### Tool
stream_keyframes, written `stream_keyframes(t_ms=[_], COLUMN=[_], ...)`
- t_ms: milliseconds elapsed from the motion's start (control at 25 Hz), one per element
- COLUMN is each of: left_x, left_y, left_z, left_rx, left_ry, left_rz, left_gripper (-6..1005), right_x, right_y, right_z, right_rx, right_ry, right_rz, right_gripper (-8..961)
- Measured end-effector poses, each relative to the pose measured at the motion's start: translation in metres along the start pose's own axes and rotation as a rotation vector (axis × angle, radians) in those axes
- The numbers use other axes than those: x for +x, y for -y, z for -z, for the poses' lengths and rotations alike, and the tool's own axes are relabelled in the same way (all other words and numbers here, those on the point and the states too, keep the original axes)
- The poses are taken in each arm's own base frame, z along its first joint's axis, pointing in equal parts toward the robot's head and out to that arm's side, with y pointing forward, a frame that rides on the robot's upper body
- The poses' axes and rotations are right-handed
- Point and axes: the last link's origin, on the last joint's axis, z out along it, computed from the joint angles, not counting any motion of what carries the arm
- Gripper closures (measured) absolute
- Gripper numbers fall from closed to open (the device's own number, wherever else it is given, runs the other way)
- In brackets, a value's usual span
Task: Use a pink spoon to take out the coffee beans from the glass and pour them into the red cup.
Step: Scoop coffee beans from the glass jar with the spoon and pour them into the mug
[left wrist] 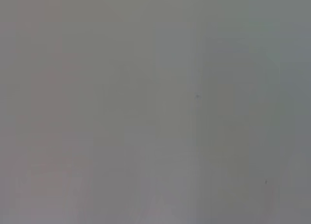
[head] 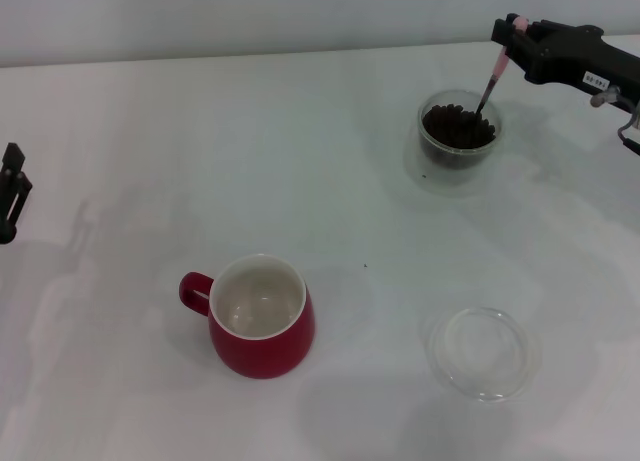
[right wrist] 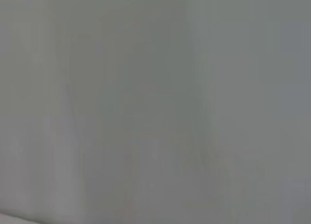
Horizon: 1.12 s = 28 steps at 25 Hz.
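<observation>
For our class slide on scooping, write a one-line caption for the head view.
Right hand dips the pink spoon into the glass of coffee beans; red cup waits.

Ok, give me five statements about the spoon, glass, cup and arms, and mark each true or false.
1. The right claw holds the spoon by its pink handle. True.
2. The spoon's bowl is over the red cup. False: it dips into the beans in the glass.
3. The red cup already has beans in it. False: its white inside shows none.
4. The left claw sits at the table's left edge, far from the cup. True.
5. The clear dish covers the glass. False: it lies apart on the table, nearer the robot than the glass.
</observation>
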Motion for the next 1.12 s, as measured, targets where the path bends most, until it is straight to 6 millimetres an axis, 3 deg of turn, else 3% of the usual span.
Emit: stream_keyframes(t_ms=[600, 1120], left_x=[0.001, 0.002], left_y=[-0.002, 0.001], left_z=[-0.003, -0.002], left_rx=[-0.006, -0.005], left_ry=[-0.007, -0.008], left_rz=[0.002, -0.009], left_gripper=[285, 286], right_x=[-0.001, 0.0], right_y=[0.02, 0.022], right_z=[0.001, -0.001], right_rx=[0.09, 0.101], right_ry=[-0.074, -0.12], right_rz=[-0.308, -0.429], right_gripper=[770, 765])
